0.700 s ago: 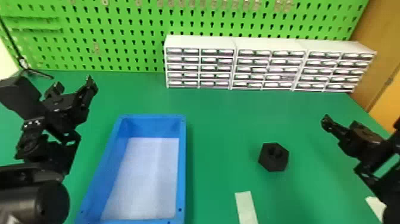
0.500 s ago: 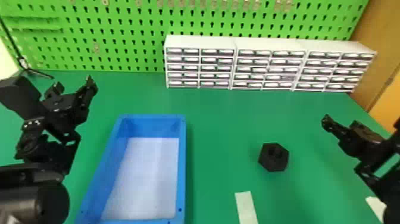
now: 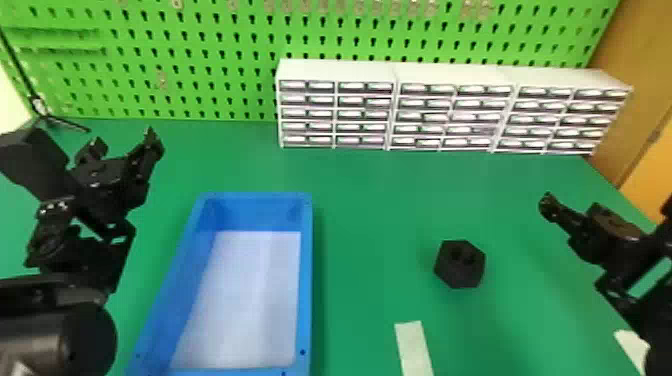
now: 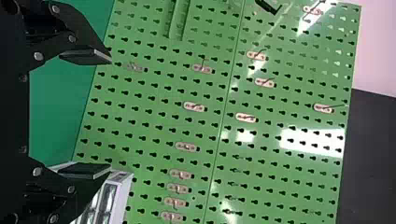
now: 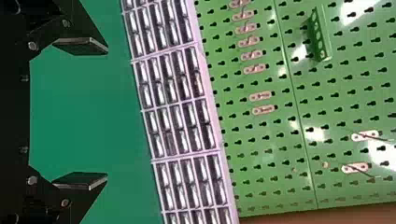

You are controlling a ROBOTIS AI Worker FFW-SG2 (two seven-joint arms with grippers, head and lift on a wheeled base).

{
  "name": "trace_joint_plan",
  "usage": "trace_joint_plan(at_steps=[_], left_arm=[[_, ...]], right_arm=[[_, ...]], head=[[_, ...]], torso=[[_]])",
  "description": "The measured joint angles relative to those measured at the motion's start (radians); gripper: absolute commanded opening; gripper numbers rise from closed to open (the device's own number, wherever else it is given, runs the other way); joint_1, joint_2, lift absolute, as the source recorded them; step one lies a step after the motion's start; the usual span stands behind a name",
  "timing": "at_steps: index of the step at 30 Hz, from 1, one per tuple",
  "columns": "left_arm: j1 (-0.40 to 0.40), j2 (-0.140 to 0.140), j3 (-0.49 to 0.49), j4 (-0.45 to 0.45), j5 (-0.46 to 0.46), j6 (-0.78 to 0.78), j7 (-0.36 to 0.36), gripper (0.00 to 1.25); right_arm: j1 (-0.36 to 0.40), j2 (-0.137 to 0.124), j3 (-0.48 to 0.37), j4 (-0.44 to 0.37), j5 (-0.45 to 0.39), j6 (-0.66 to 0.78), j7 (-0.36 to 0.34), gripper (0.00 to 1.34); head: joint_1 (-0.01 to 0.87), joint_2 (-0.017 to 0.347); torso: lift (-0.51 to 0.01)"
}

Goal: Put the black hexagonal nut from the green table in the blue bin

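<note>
Green table (image 3: 370, 200) is bearing the nut (image 3: 460, 272) at the bin's (image 3: 306, 280) three o'clock. Right tool (image 5: 107, 113), gaping wide, should be descending squarely astride it before closing.

- A workshop or robotics lab; which of the two, I cannot tell.
- A green pegboard (image 3: 200, 54) stands along the table's (image 3: 375, 200) back edge, covered in rows of keyhole slots.
- Small hooks (image 4: 194, 107) are fixed to it in the left wrist view, with more in the right wrist view.
- White drawer units (image 3: 455, 72) stand side by side before the pegboard, their small drawers stacked in rows.
- An open blue bin (image 3: 306, 280) sits on the table.
- Robot arms reach over the worktop: left arm (image 3: 50, 325), right arm (image 3: 660, 300).
</note>
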Motion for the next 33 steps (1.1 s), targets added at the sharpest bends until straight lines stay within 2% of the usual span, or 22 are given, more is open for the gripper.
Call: trace_joint_plan(at_steps=[14,23,33], left_arm=[[0.002,0.000,0.002,0.001,-0.003,0.000,0.000,0.81],[0.005,0.000,0.004,0.002,-0.003,0.000,0.000,0.81],[0.006,0.000,0.006,0.002,-0.001,0.000,0.000,0.81]], right_arm=[[-0.010,-0.003,0.026,-0.122,0.034,0.280,0.000,1.02],[-0.007,-0.016,0.048,-0.185,0.047,0.446,0.000,1.02],[0.013,-0.012,0.057,-0.280,0.106,0.616,0.000,1.02]], head=[[0.692,0.008],[0.692,0.008],[0.692,0.008]], torso=[[-0.097],[-0.097],[-0.097]])
